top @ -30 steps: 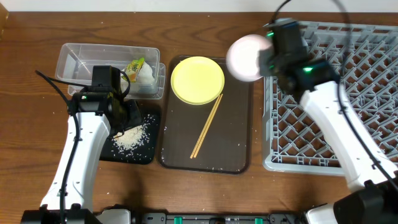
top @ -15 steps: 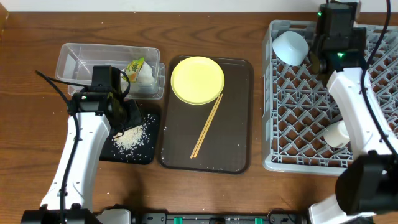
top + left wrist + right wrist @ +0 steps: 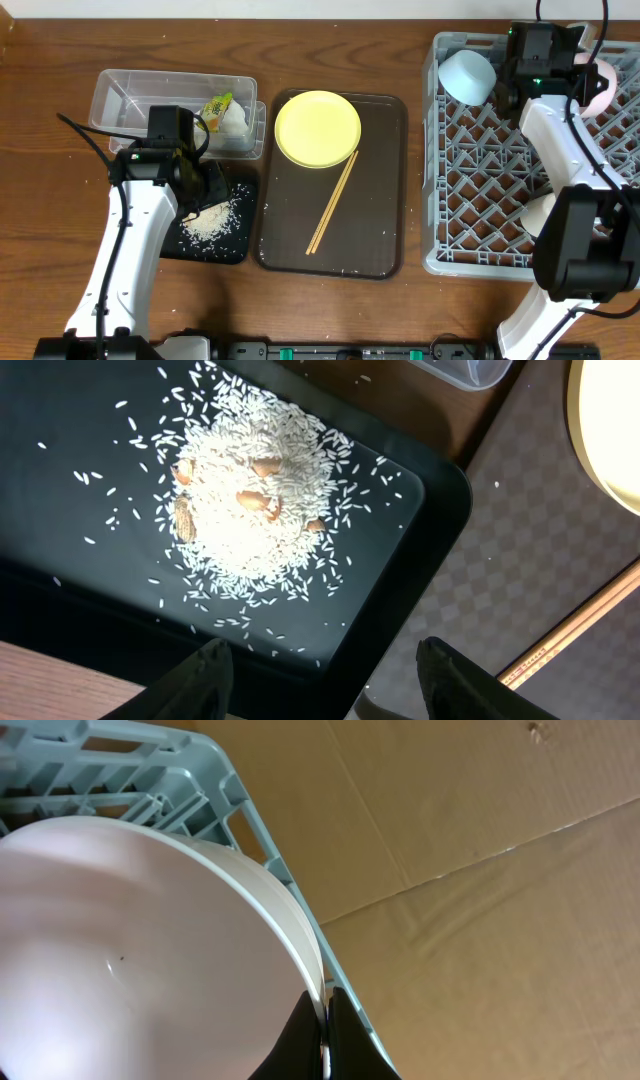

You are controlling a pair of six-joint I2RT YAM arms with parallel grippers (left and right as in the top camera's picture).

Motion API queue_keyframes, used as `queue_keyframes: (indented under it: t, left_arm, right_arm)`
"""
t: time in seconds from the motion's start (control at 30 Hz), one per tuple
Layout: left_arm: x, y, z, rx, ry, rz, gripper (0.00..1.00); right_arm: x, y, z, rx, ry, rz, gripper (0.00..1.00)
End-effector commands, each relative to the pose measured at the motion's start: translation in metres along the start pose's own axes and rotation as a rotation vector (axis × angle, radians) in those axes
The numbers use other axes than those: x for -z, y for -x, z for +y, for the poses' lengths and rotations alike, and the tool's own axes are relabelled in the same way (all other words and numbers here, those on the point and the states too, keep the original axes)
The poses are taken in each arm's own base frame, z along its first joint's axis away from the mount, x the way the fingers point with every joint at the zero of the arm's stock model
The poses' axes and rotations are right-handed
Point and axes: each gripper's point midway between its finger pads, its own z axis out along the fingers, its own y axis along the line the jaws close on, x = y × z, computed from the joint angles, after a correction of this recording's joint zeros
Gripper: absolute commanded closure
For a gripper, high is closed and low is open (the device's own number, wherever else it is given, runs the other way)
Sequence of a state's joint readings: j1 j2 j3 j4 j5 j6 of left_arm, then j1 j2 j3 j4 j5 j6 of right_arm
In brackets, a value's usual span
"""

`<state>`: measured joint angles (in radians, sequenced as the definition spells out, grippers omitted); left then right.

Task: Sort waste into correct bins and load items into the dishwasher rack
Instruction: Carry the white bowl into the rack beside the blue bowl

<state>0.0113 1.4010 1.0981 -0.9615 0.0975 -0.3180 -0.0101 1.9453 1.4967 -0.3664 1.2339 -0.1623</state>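
Right claw [image 3: 322, 1020] is pinched tight on the rim of the white bowl [image 3: 150, 950], the one that's pinkish outside. We see it held on its side at the far right end of the grey rack [image 3: 480, 200]. The light blue bowl [image 3: 468, 75] sits tipped in the rack's far left corner. A small whitish cup [image 3: 540, 212] peeks out nearer the front, partly hidden by the right arm.

Left claw [image 3: 325, 655] hangs over the black tray [image 3: 60, 590] with its fingers apart and nothing between them. Under it we've got a heap of rice [image 3: 240, 510] with a few brownish bits mixed in and loose grains scattered around. The clear tub [image 3: 130, 100] just behind that tray has the yellow-green wrapper [image 3: 217, 105] and the tissue [image 3: 237, 120] in it.

On the brown tray [image 3: 380, 220], mid worktop [image 3: 60, 50], the yellow plate [image 3: 317, 128] lies at the far end. The chopsticks [image 3: 333, 200] lie slantwise in front of it.
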Motion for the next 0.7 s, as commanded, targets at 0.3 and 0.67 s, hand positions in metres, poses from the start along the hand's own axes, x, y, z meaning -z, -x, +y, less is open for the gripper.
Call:
queue_keyframes:
  t: [0.3, 0.67]
  left_arm:
    - [0.001, 0.001, 0.004, 0.01, 0.015, -0.007, 0.38]
    - [0.001, 0.001, 0.003, 0.01, 0.014, -0.006, 0.37]
  right_arm:
    - [0.003, -0.019, 0.051, 0.016, 0.135, 0.033, 0.99]
    - [0.045, -0.026, 0.075, 0.037, 0.223, 0.016, 0.99]
